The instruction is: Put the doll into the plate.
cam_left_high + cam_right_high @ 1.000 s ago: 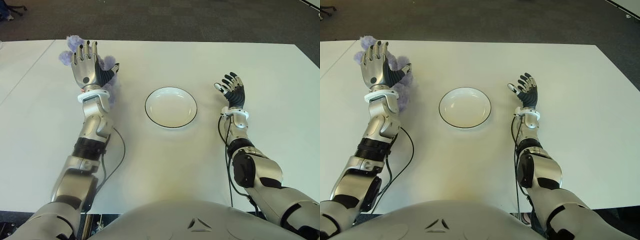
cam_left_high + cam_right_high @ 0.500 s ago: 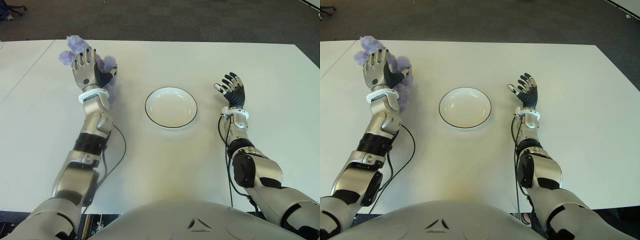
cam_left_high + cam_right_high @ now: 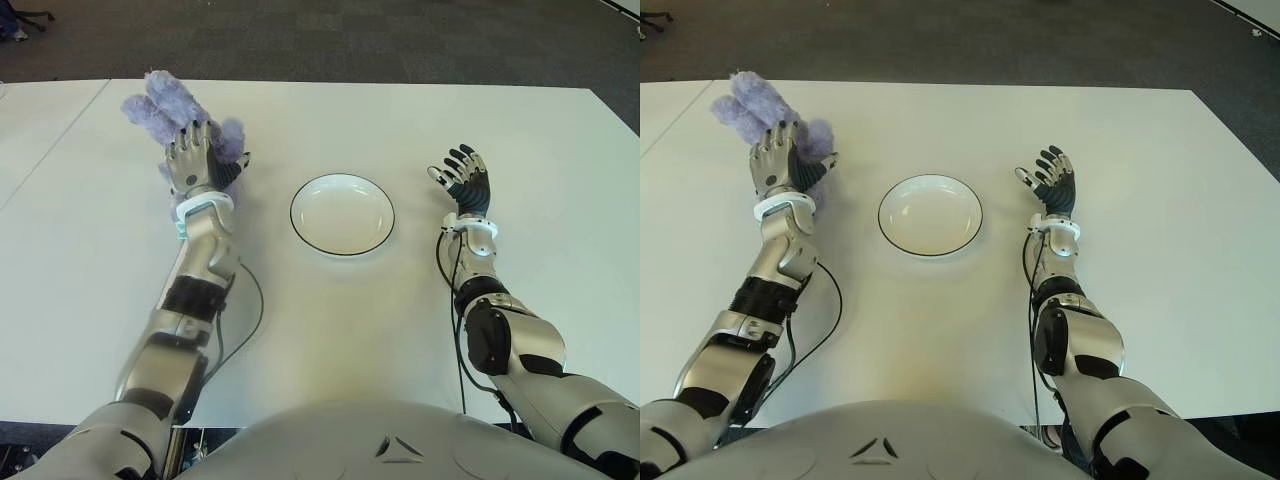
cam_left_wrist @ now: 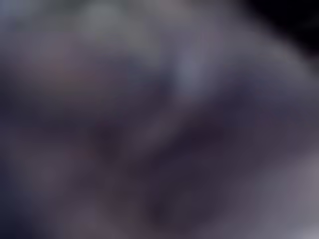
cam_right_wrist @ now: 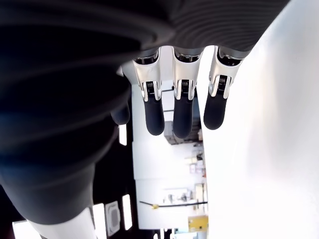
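Left eye view: the left hand (image 3: 196, 162) is raised palm-away over the far-left area of the white table (image 3: 330, 320), forearm angled up from the elbow. Its fingers (image 3: 188, 136) press into the fluffy lavender plush doll (image 3: 160, 102), which sits against and beyond the hand; the hand is fully open, not closed in a grasp, and the left wrist view shows only blurred purple. The round white plate with a dark rim (image 3: 342, 214) lies at table centre, well apart from the doll. The right hand (image 3: 464, 180) shows right of the plate, fingers (image 5: 154, 107) extended, holding nothing.
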